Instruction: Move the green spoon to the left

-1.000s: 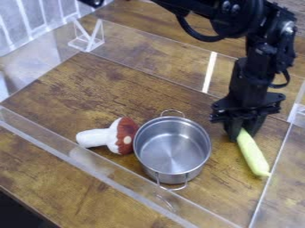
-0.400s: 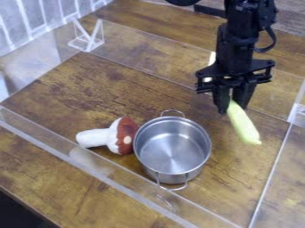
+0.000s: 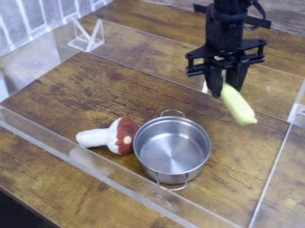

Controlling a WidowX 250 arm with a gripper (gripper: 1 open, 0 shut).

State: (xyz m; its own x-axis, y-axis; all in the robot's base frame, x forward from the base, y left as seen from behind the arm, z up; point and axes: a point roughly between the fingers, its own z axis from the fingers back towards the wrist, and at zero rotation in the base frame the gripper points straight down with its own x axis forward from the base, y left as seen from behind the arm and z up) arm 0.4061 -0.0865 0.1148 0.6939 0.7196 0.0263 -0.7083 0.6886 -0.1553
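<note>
My black gripper hangs pointing straight down at the upper right, above the wooden table. It is shut on the top end of the green spoon, whose thick yellow-green handle slants down to the right, lifted off the table. The spoon's metal bowl is hidden between the fingers. The spoon hangs above and to the right of the steel pot.
A steel pot with small handles stands at the lower middle. A red-and-white toy mushroom lies against its left side. Clear acrylic walls ring the wooden table, and a clear stand sits at the upper left.
The gripper has risen and shifted left with the green spoon, lifting it off the table where it lay to the right of the pot.
</note>
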